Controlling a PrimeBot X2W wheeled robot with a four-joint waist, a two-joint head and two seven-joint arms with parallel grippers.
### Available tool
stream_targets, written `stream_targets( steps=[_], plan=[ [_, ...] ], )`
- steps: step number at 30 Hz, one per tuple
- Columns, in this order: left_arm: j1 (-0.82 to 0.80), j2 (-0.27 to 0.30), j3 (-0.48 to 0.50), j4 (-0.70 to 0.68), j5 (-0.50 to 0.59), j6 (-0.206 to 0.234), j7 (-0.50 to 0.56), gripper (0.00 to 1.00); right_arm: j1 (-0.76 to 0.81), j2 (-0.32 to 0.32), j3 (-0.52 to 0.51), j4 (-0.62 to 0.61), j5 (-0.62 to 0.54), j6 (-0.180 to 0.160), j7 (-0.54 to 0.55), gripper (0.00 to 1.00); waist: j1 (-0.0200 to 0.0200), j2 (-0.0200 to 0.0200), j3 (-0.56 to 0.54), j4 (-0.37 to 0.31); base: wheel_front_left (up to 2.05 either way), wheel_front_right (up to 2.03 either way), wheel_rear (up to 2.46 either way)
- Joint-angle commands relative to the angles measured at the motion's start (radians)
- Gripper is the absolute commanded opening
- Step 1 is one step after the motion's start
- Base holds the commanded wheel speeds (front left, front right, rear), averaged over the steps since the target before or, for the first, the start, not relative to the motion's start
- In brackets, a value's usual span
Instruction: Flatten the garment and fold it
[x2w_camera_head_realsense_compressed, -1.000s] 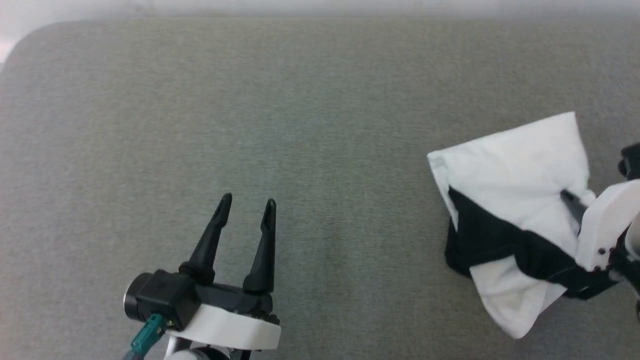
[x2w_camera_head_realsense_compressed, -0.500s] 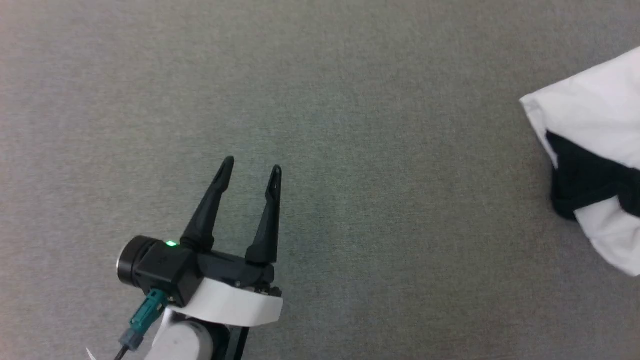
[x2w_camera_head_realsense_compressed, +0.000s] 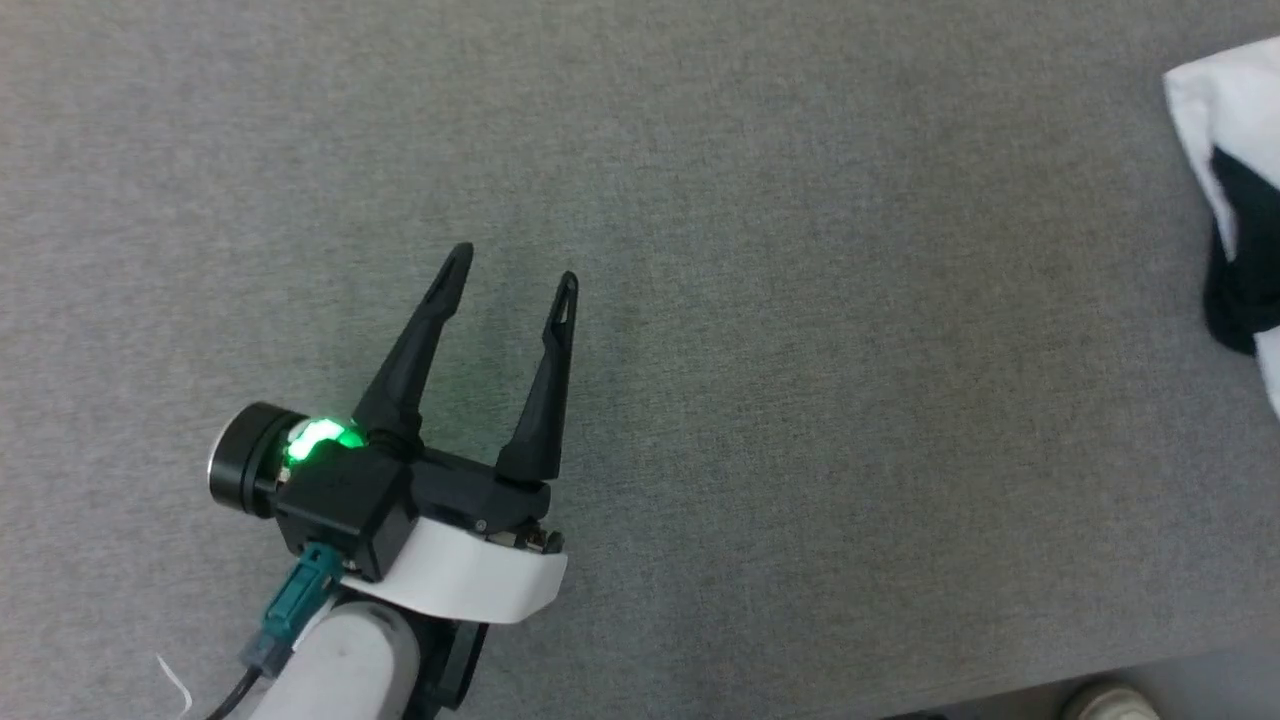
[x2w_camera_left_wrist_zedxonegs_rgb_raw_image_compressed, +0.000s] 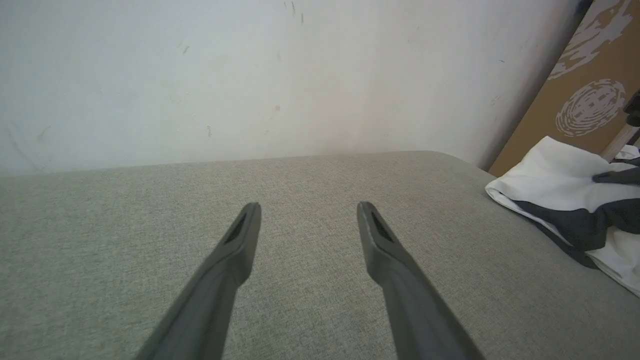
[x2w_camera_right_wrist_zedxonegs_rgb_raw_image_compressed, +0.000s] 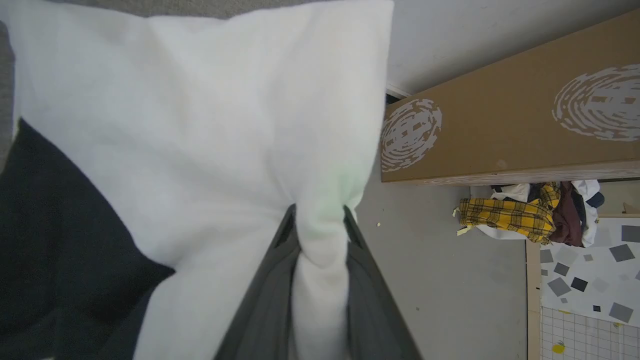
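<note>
my left gripper (x2w_camera_head_realsense_compressed: 515, 266), two long black tapered fingers (x2w_camera_head_realsense_compressed: 410, 345), black body (x2w_camera_head_realsense_compressed: 350, 495) with a green light (x2w_camera_head_realsense_compressed: 318, 440) on, teal connector (x2w_camera_head_realsense_compressed: 297, 600), dark cable (x2w_camera_head_realsense_compressed: 235, 698), white wrist cuff (x2w_camera_head_realsense_compressed: 470, 580)

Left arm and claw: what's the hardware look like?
Left claw: two long, tapered black fingers on a black body with a lit green light and a round black end cap. White wrist shell, teal connector with dark cable, pale forearm.
</note>
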Motion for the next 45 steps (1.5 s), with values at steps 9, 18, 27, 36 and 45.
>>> stream_targets(
  steps=[9, 18, 27, 36, 45],
  plan=[
    [-0.062, 0.016, -0.007, -0.031, 0.064, 0.016, -0.027, 1.0, -0.061, -0.012, -0.056, 0.123, -0.077, -0.002, -0.084, 0.0, -0.0001, 0.0, 0.083, -0.011, 0.0, 0.0, 0.0],
    [-0.062, 0.001, 0.012, -0.054, 0.093, 0.063, -0.087, 1.0, -0.085, 0.017, -0.104, 0.203, -0.124, -0.002, -0.116, 0.01, -0.0001, 0.0, 0.099, 0.011, 0.0, 0.0, 0.0],
    [-0.048, -0.022, 0.053, -0.064, 0.07, 0.104, -0.119, 1.0, -0.094, 0.035, -0.118, 0.239, -0.148, -0.002, -0.132, 1.0, -0.0001, 0.0, 0.08, 0.022, 0.0, 0.0, 0.0],
    [-0.022, -0.044, 0.07, -0.055, 0.042, 0.108, -0.142, 1.0, -0.078, 0.044, -0.125, 0.229, -0.153, -0.002, -0.164, 1.0, -0.0001, 0.0, 0.003, 0.027, 0.0, 0.0, 0.0],
    [0.045, -0.077, 0.103, -0.035, 0.006, 0.097, -0.15, 1.0, 0.014, 0.201, -0.166, 0.063, -0.056, -0.002, -0.266, 1.0, -0.0001, 0.0, -0.152, 0.059, 0.0, 0.0, 0.0]
  ],
)
